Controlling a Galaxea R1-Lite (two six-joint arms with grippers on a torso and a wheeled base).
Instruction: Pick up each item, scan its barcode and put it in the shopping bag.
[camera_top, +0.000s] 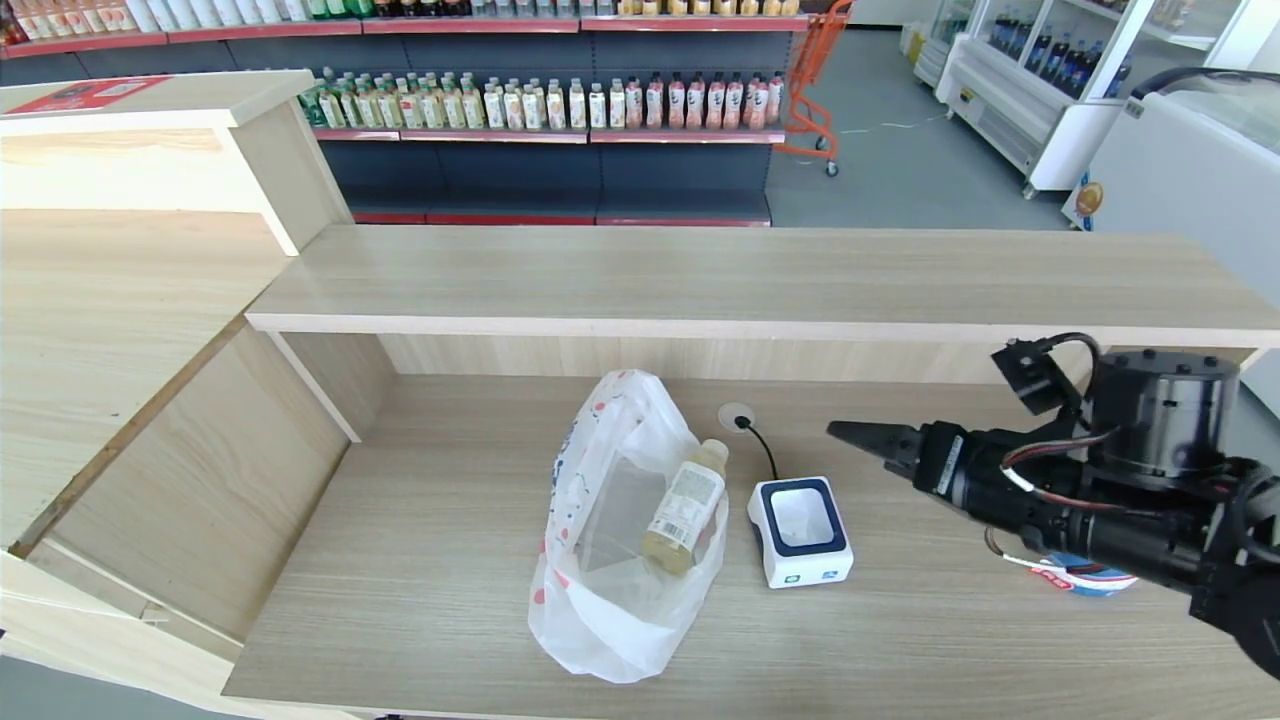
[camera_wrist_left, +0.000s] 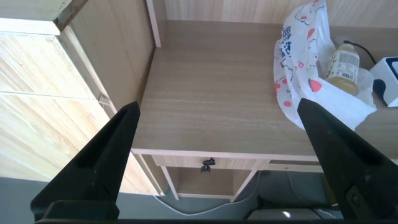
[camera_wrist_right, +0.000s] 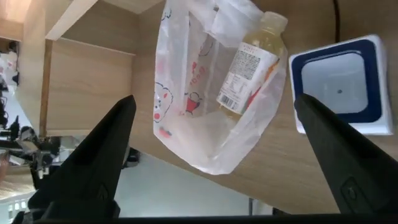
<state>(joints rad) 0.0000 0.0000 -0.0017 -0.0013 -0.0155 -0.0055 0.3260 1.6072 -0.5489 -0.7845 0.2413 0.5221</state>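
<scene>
- bottle (camera_top: 687, 508) lies at frame centre in the mouth of the shopping bag (camera_top: 600, 620), cap poking out.
- judged: full, fairly heavy, smooth-walled; grip across the labelled middle. bag film is limp.
- right gripper (camera_top: 848, 434) and left gripper (camera_wrist_left: 219, 107): both spread, empty.

Shop: drink shelves (camera_top: 500, 135), checkout counter (camera_top: 700, 270), scanner (camera_top: 800, 530).

White shopping bag (camera_top: 600, 615) with red-and-blue prints, pale-yellow bottle (camera_top: 686, 508), white scanner (camera_top: 803, 563) framed navy, light wood-grain counter (camera_top: 400, 600).
</scene>
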